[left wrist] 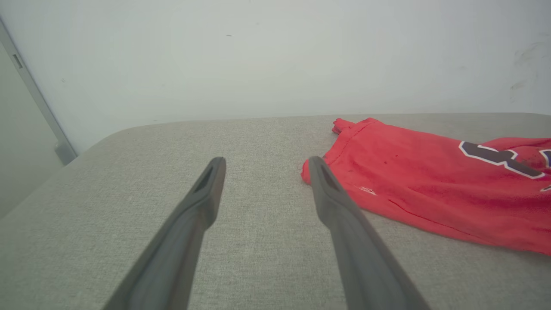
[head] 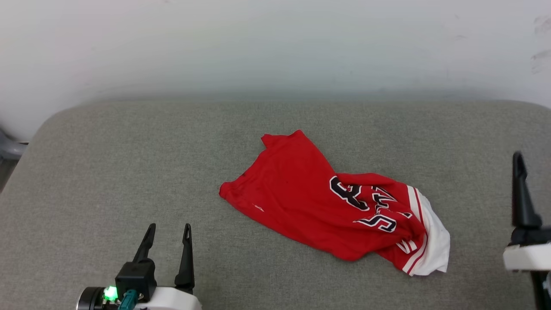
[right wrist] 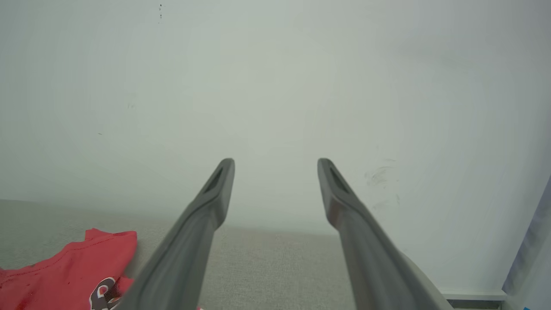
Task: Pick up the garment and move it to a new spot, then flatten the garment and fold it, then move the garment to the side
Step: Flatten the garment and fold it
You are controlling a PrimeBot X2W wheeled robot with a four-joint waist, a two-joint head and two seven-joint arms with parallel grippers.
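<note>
Loosely crumpled red garment [head: 310, 198], print upward

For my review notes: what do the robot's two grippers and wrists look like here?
Left gripper: two long, dark, tapering fingers, each slotted near the tip, on a black block with a white wrist casing, a lit green light and a teal connector. Right gripper: same dark slotted fingers, white casing.
</note>
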